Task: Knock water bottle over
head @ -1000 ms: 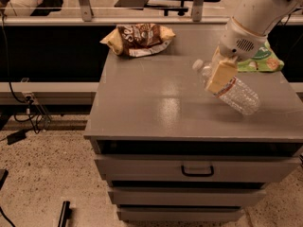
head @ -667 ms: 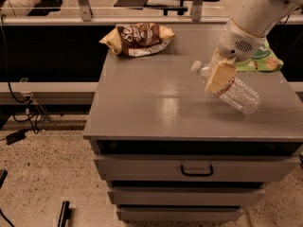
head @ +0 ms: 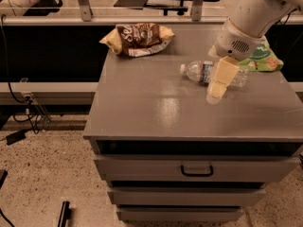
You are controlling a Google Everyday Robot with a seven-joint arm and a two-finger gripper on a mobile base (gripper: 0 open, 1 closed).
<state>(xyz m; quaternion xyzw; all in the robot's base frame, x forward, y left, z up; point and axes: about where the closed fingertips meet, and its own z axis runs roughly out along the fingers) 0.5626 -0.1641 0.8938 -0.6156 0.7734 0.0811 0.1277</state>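
The water bottle point(head: 196, 71) lies on its side on the grey cabinet top point(head: 156, 108), at the right rear. Its white cap point(head: 182, 69) points left, and its dark label band is next to my gripper. My gripper point(head: 215, 92), cream-coloured below a white arm point(head: 251, 18), hangs over the middle of the bottle. It hides part of the bottle's body and its tip is low over the cabinet top, just in front of the bottle.
A brown chip bag point(head: 138, 38) lies at the back left of the cabinet top. A green snack bag point(head: 261, 59) lies at the back right, behind the bottle. Drawers point(head: 196, 169) are below the front edge, and cables run along the floor at left.
The bottle was tilted against my gripper with its cap raised. It now lies flat on its side on the cabinet top. My gripper has barely moved.
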